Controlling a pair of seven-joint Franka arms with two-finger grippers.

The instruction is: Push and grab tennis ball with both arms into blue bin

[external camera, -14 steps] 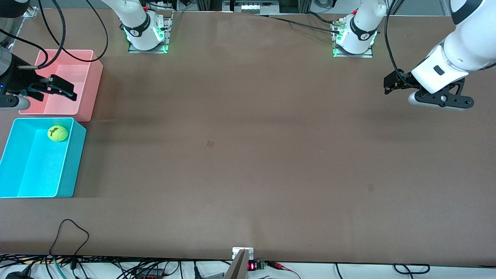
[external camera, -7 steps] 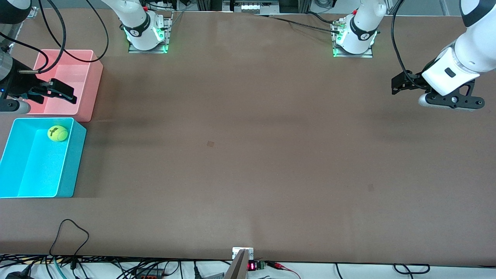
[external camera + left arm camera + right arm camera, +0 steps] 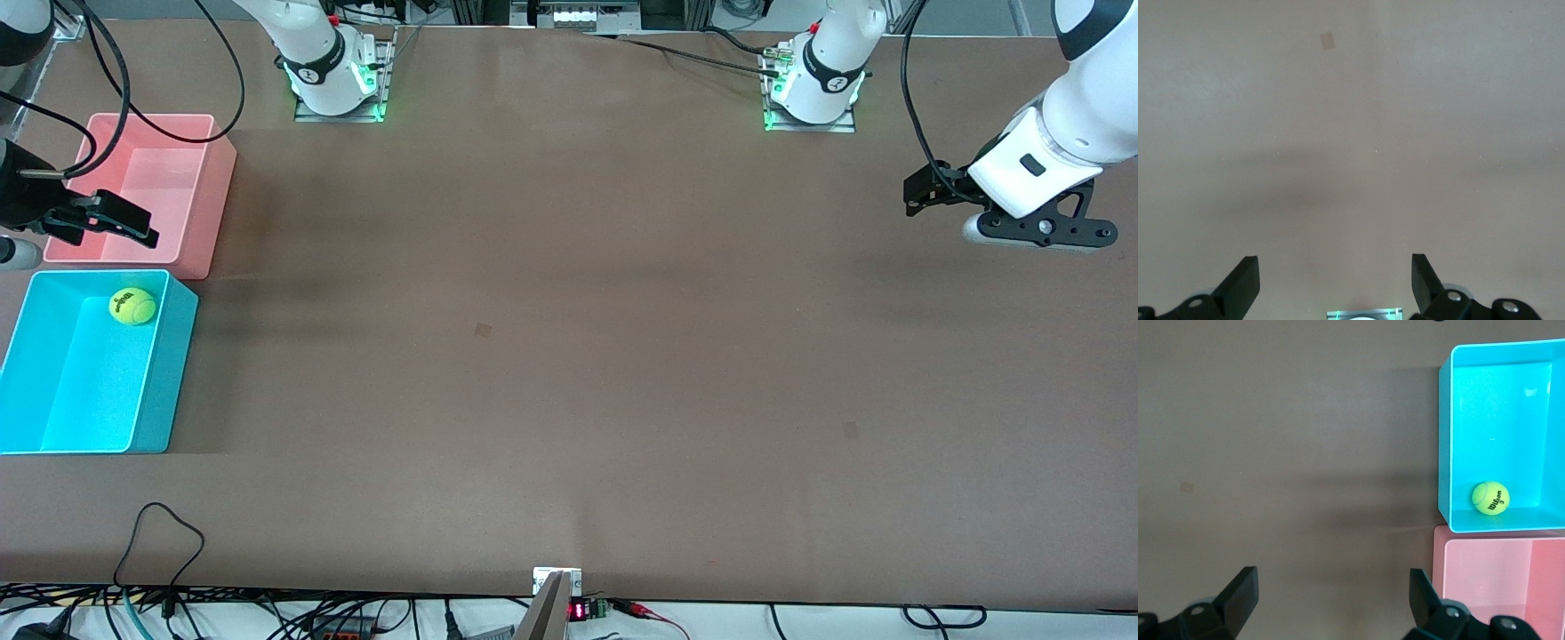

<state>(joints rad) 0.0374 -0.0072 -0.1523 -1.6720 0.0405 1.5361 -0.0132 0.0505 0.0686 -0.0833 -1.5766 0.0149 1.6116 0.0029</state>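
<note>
The tennis ball point(image 3: 132, 307) point(image 3: 1490, 498), yellow-green with a dark logo, lies inside the blue bin point(image 3: 169, 356) point(image 3: 1445, 440), in the corner next to the pink bin. My right gripper point(image 3: 108, 226) point(image 3: 1331, 595) hangs open and empty over the pink bin's wall that faces the blue bin, apart from the ball. My left gripper point(image 3: 916, 197) point(image 3: 1335, 279) is open and empty above bare table at the left arm's end, and its wrist view shows tabletop and part of an arm base.
A pink bin point(image 3: 200, 191) point(image 3: 1485, 587) stands against the blue bin, farther from the front camera. The two arm bases point(image 3: 338, 84) point(image 3: 813, 93) sit along the table's back edge. A black cable loop point(image 3: 160, 533) lies near the front edge.
My right gripper has drifted toward the right arm's end of the table, over the pink bin. My left gripper has shifted a little toward the left arm's end. The ball has not moved.
</note>
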